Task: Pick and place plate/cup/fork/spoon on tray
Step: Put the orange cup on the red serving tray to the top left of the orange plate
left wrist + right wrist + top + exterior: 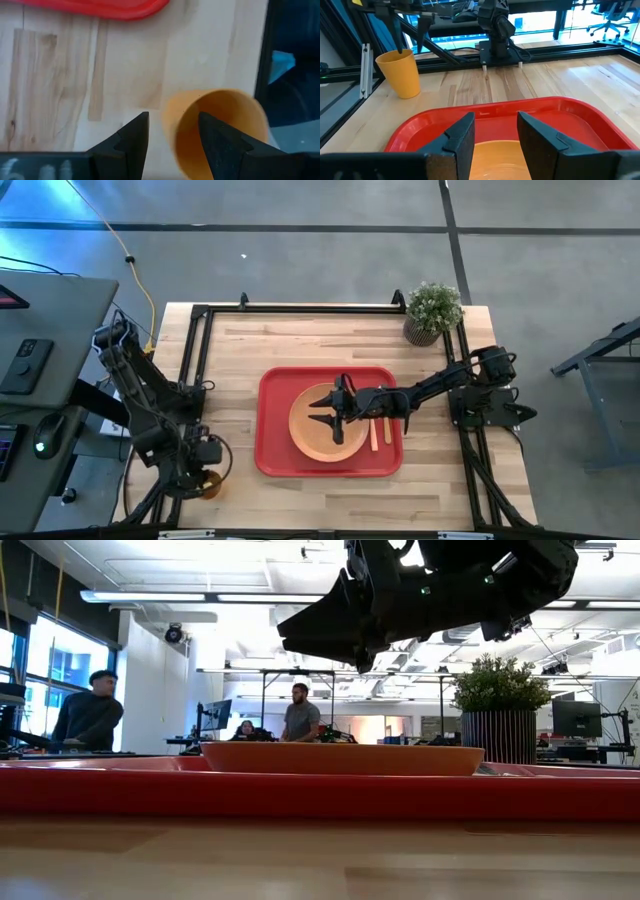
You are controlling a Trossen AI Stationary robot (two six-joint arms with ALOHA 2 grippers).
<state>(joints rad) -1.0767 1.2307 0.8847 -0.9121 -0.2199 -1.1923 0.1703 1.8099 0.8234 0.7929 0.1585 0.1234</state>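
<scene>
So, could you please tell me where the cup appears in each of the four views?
High view: the cup stands at the table's lower-left edge, under the left tool.
Low view: not in it.
Left wrist view: the cup sits lower right, one finger over its mouth.
Right wrist view: the cup stands upper left, beyond the tray.
Shared landmark: the red tray.

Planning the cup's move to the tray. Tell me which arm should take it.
Left. The left gripper hangs open right over the cup, one finger inside its rim, near the tray. The right gripper is over the plate.
</scene>
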